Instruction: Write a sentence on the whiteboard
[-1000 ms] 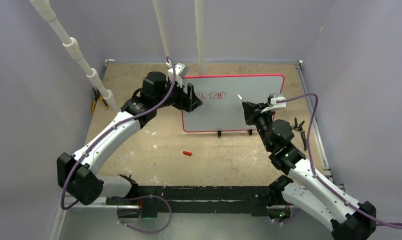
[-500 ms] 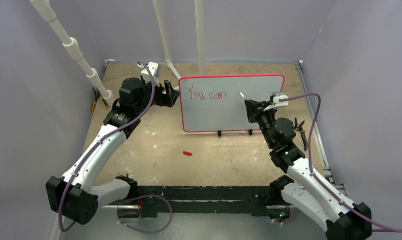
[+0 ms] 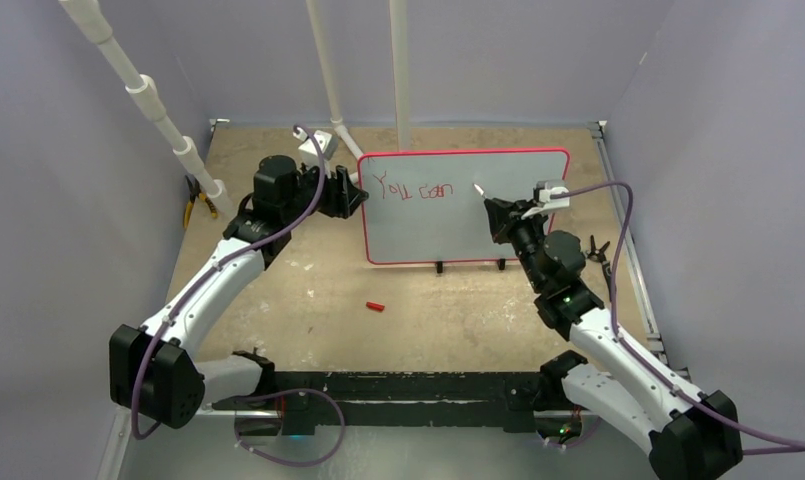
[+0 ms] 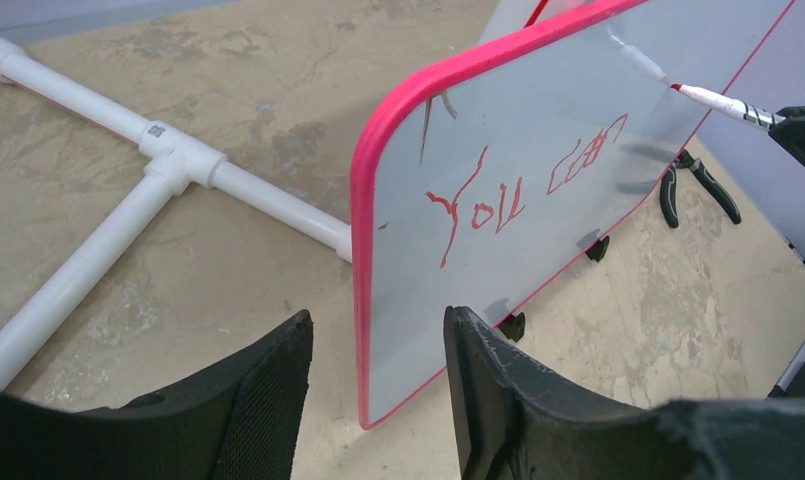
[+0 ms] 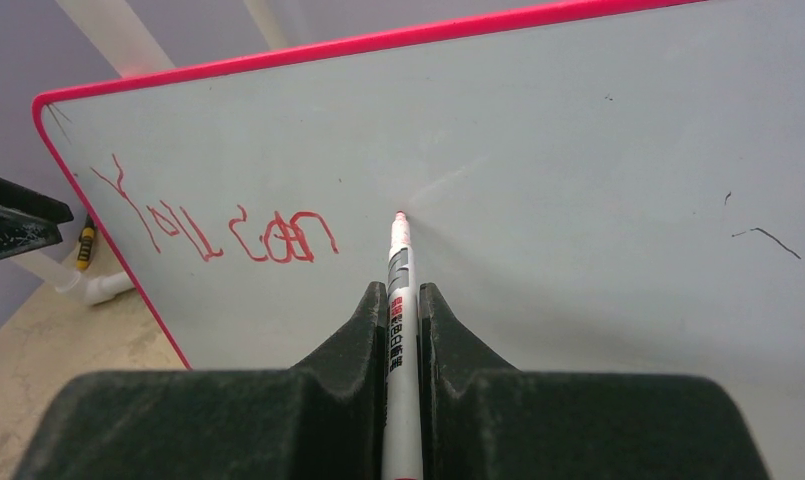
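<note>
The whiteboard (image 3: 448,235) stands upright on small black feet in the middle of the table, with a red-pink frame. The sentence (image 3: 413,190) so reads "You can" in red on its left half (image 5: 218,235) (image 4: 523,195). My right gripper (image 3: 498,215) (image 5: 403,290) is shut on a white marker (image 5: 400,260). Its red tip is at the board face, right of the last word. My left gripper (image 3: 350,197) (image 4: 378,318) is open at the board's left edge. The edge (image 4: 358,300) shows between the two fingers with a gap on each side.
A red marker cap (image 3: 376,307) lies on the table in front of the board. Pliers lie at the left wall (image 3: 193,205) and at the right (image 3: 600,255) (image 4: 693,185). White pipes (image 4: 168,165) run across the table behind the board and up along the left and the back.
My left gripper pulled back off the board's left part, uncovering "You", then came in again to the left edge with its jaws narrower. The right arm with the marker shifted only slightly.
</note>
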`<state>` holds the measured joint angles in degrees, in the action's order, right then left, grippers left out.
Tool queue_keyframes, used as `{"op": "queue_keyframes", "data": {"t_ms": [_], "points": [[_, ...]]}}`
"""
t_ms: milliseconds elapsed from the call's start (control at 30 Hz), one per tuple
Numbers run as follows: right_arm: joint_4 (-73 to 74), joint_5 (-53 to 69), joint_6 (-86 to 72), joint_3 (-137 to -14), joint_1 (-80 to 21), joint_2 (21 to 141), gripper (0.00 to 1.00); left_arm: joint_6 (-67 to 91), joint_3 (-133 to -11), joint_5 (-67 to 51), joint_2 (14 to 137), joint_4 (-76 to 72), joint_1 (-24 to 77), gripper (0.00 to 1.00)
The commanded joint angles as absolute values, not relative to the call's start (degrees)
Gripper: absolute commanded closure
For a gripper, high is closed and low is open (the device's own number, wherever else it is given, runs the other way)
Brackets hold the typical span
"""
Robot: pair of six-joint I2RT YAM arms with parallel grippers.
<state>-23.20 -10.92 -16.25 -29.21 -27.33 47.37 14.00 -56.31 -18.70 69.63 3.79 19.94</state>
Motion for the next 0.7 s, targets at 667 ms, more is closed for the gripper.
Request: {"op": "queue_keyframes", "data": {"t_ms": [667], "points": [[-22.6, -11.3, -14.9, -29.9, -27.1, 48.8, 1.00, 14.5, -55.9, -23.1, 72.2, -1.5, 19.7, 0.66]]}}
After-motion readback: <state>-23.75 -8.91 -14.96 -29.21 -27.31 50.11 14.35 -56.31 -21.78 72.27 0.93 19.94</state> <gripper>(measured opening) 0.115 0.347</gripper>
